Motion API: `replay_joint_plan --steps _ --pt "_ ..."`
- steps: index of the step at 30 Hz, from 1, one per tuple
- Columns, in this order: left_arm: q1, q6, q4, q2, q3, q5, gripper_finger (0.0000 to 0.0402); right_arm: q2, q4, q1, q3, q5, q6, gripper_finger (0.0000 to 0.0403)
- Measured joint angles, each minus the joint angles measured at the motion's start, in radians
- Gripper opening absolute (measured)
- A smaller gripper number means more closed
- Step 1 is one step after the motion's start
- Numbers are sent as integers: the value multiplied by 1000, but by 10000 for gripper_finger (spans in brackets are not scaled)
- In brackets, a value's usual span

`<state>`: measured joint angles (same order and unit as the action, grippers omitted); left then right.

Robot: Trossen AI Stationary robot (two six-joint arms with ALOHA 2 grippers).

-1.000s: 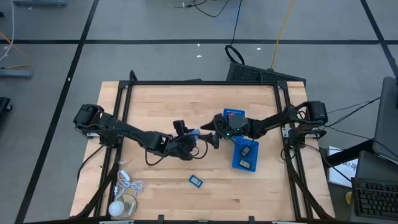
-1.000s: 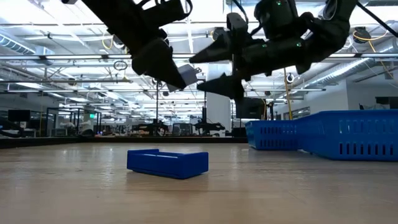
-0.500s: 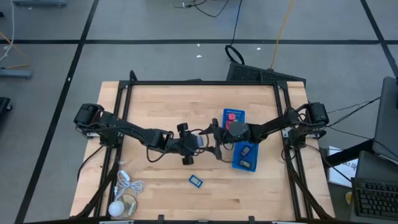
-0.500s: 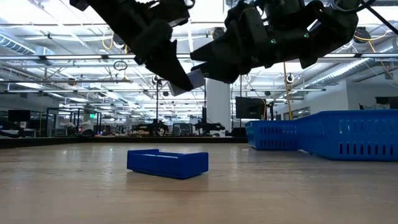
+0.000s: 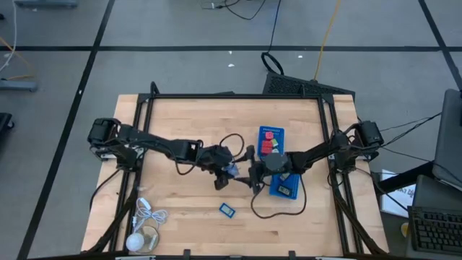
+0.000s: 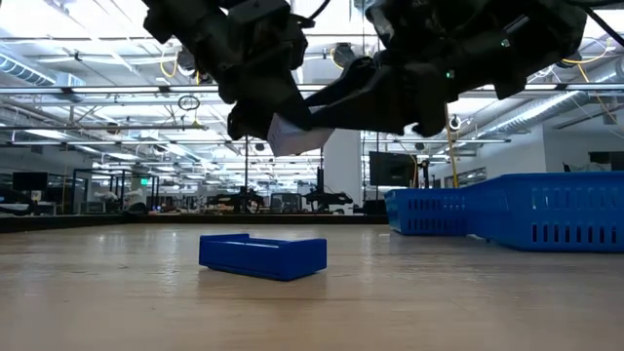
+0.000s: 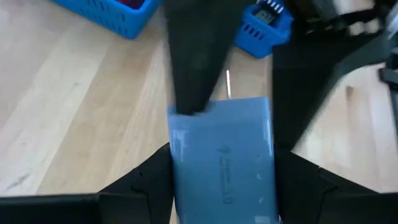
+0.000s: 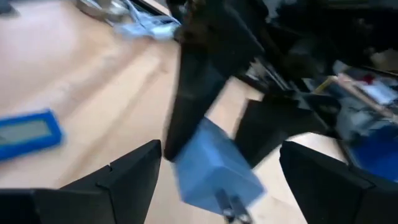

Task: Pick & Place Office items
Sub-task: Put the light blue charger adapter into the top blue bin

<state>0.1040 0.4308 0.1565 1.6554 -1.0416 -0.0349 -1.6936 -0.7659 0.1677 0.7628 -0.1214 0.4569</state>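
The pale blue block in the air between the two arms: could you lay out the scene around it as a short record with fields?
held item: pale grey-blue block, off the table
holder: left hand, closed on the block
other arm: right hand, fingers open, facing the block from the other side
on the table below: small blue item, lying alone on the wood
trays: two blue trays, near the right arm, with items inside
table corner: coiled white cable

The table (image 5: 188,130) is pale wood with a matt, fine-grained board surface. Between the left pincer's (image 7: 221,109) matt black plastic fingers (image 7: 193,56) sits a smooth, pale grey-blue block (image 7: 222,163) of plastic. Beyond it, the blue trays (image 7: 264,28) look like slotted moulded plastic.
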Motion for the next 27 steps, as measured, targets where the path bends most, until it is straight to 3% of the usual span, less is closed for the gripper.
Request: replay_joint_plan --steps 7,19,27 --pt "-4 -3 -111 -2 0 -139 210 0 -14 15 0 -21 54 284" --pt "-3 8 -120 -2 0 -192 210 0 -1 15 -1 23 110 153" --pt "-3 1 -121 -2 0 -182 210 0 -13 26 -2 56 140 147"
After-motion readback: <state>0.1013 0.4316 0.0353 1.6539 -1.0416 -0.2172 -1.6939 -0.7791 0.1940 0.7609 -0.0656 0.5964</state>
